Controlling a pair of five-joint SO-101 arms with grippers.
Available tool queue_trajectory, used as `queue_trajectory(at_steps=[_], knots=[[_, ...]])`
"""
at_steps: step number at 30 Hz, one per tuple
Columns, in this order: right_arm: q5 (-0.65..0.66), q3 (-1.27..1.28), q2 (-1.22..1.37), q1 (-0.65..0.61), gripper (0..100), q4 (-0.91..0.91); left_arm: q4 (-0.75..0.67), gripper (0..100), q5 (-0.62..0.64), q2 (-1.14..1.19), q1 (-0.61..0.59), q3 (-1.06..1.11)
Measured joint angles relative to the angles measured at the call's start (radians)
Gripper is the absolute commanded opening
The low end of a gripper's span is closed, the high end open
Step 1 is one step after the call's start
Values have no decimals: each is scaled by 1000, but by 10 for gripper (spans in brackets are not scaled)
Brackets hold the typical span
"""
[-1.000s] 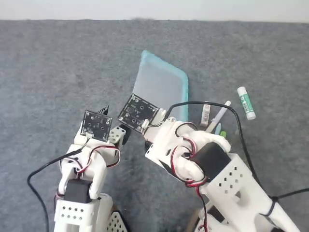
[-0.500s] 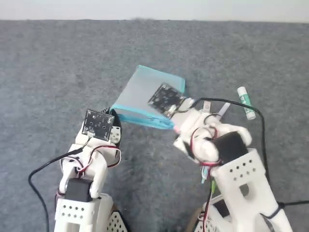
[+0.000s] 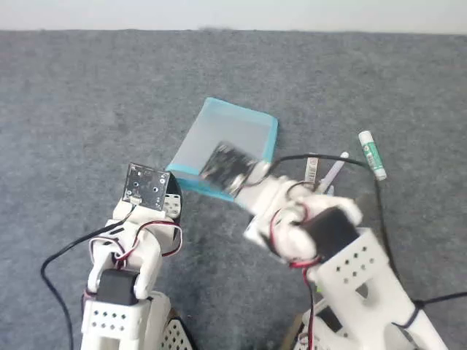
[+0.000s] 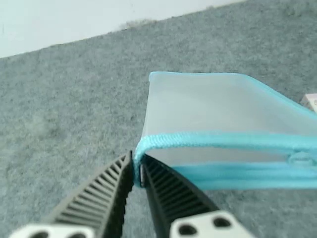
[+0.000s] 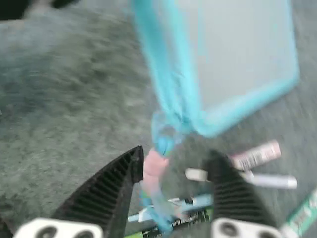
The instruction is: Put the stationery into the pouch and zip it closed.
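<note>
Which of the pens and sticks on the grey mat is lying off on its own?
The green and white glue stick. It lies alone, farthest from the translucent turquoise-edged pouch, while the pens bunch together nearer it.

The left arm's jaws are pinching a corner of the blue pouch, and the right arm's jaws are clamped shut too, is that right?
Not quite: the left jaws do pinch the pouch corner, but the right jaws stand open, as the right wrist view shows.
</note>
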Motion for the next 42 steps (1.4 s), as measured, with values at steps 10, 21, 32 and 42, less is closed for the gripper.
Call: queue_trajectory(at_steps=[10, 21, 32, 42], knots=[[37, 238, 0, -129, 388, -270, 115, 10, -31, 0, 0, -140], [-6, 258, 0, -44, 388, -476, 169, 10, -41, 0, 34, -180], [-9, 261, 216, -49, 258, -618, 181, 10, -41, 0, 57, -180], [-64, 209, 264, -38, 7, -605, 181, 11, -43, -12, 75, -183]])
